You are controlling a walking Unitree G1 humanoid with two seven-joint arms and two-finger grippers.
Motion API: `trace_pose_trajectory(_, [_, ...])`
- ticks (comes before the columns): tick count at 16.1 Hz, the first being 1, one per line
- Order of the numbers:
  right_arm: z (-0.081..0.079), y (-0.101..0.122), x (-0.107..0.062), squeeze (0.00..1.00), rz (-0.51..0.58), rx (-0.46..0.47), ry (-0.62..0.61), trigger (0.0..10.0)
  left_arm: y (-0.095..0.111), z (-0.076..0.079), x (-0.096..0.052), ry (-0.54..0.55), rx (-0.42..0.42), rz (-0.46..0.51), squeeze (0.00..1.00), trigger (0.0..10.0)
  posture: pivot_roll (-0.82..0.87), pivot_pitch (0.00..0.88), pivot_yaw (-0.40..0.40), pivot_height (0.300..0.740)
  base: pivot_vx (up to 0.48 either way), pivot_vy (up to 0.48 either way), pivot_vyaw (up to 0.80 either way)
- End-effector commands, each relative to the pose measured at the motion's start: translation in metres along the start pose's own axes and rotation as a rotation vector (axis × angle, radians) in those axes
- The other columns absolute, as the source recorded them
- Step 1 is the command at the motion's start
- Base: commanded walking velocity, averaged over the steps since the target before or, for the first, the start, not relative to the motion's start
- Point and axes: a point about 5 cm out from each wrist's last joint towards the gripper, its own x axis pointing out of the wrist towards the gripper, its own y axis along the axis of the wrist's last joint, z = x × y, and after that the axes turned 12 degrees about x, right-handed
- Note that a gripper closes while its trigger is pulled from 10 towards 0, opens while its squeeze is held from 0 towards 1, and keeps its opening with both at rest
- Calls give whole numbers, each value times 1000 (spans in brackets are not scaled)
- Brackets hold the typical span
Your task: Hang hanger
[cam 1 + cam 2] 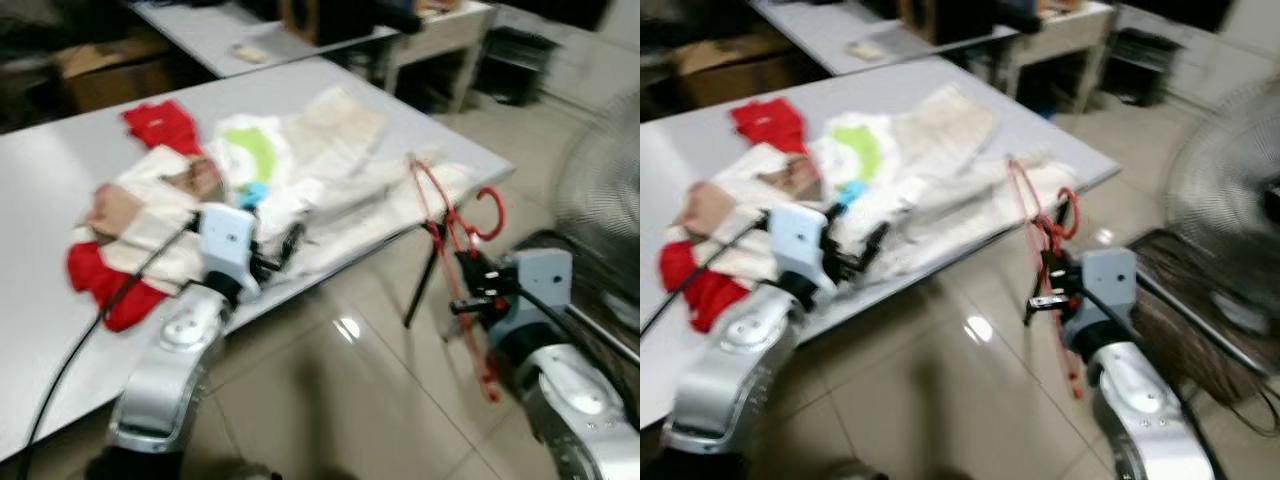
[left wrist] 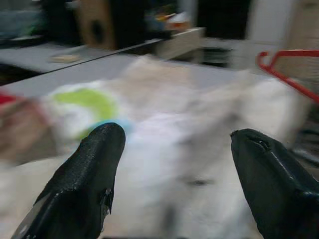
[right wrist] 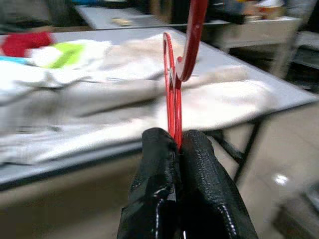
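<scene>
Right gripper (image 3: pixel 178 149) is pinched tight on the red hanger (image 1: pixel 450 225), carried off the table's (image 1: pixel 60 300) edge at about four o'clock, presumably for hanging. Left gripper (image 2: pixel 177 174) is held wide apart and empty above the clothes pile (image 1: pixel 300 180).

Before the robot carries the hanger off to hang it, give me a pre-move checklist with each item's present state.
1. Right gripper shut on the red hanger: ok, the fingers pinch its frame.
2. Hanger lifted off the clothes: ok, it hangs beside the table edge.
3. Hook free: ok, nothing is caught on it.
4. Left gripper open, holding nothing: ok, it hovers over the clothes.
5. Fan close on the right: not ok, watch the swing.
6. Rail to hang on: cannot tell.
</scene>
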Motion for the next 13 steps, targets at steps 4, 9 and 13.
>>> trace_pose_trajectory(4, [-4,9,6,0,45,-45,59,10000,-4,-32,10,104,52,-53,1000,10000,36,53,-1,740,0,0,0])
trace_pose_trajectory(9, [-4,7,10,0,22,-77,119,10000,-32,-85,18,247,262,-305,0,10000,37,23,20,740,0,0,0])
trace_pose_trajectory(13, [1,3,14,0,22,-73,117,10000,-43,-98,17,289,198,-384,0,10000,46,0,44,740,0,0,0])
